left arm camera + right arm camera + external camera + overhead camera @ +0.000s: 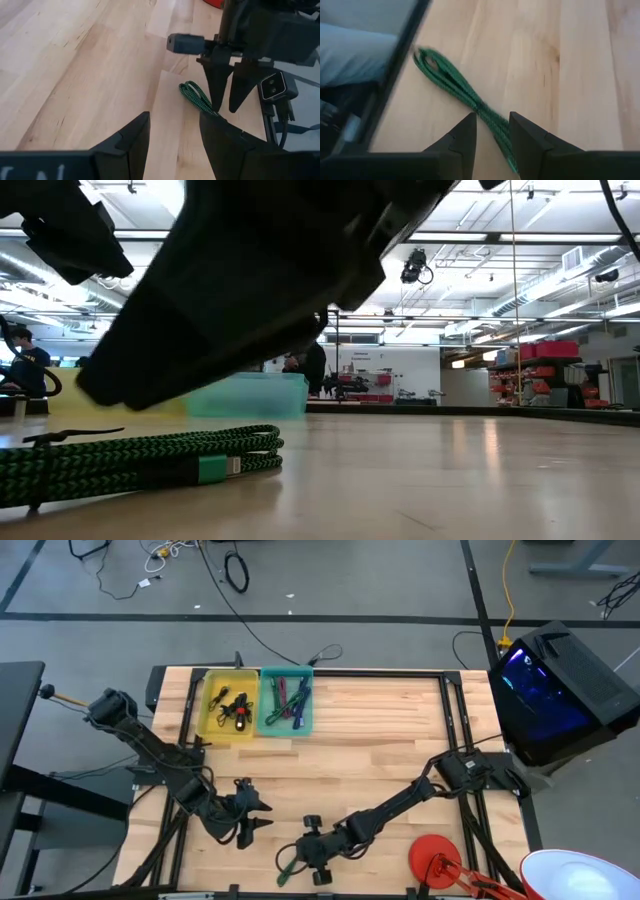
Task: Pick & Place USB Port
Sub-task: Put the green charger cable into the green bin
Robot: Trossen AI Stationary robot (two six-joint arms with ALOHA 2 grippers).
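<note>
A: What's blocked or cut off?

B: Low view is mostly filled by a dark arm body overhead. Under it only a stretch of the green cable (150,460) shows, with a green plug housing; its far end runs out of the picture. From above, the right end effector (318,862) covers most of the cable (290,862), only a bit pokes out beside it at the desk's near edge.

A: End effector states?

B: Right one: fingers apart, hovering above the cable bundle (470,102), not yet down around it. Left end effector (256,818): fingers apart, empty, hanging just beside the right one, cable (196,96) lying ahead of it.

A: Desk and room?

B: Light butcher-block desk (380,730). Far from both end effectors, at the back edge, a yellow bin (228,705) and a teal bin (287,700) sit side by side, each holding cables. Red lamp (437,858) near the right arm. Grey floor with loose wires, black PC (560,690) glowing blue off to the side.
</note>
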